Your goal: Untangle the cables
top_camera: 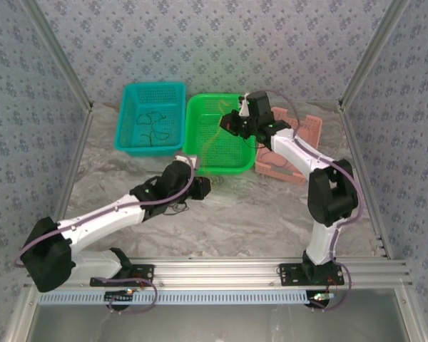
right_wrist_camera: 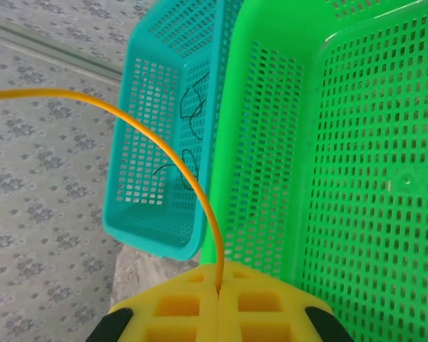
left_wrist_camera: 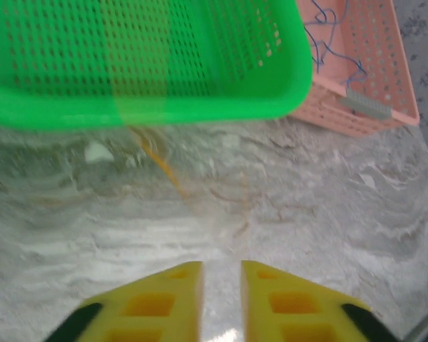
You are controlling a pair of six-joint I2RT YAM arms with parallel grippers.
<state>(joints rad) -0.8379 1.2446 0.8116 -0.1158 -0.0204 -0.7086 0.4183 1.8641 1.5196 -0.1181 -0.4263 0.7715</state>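
Top external view: the right claw (top_camera: 232, 122) is hanging over the green perforated plastic basket (top_camera: 190, 135).

Left wrist view: the left claw (left_wrist_camera: 221, 285) is standing slightly open and empty. The thin yellow-orange cable (left_wrist_camera: 160, 164) is trailing across the green basket, probably risking a snag on the basket rim.

Right wrist view: the right claw is pinching shut on that cable, which could be slipping free.
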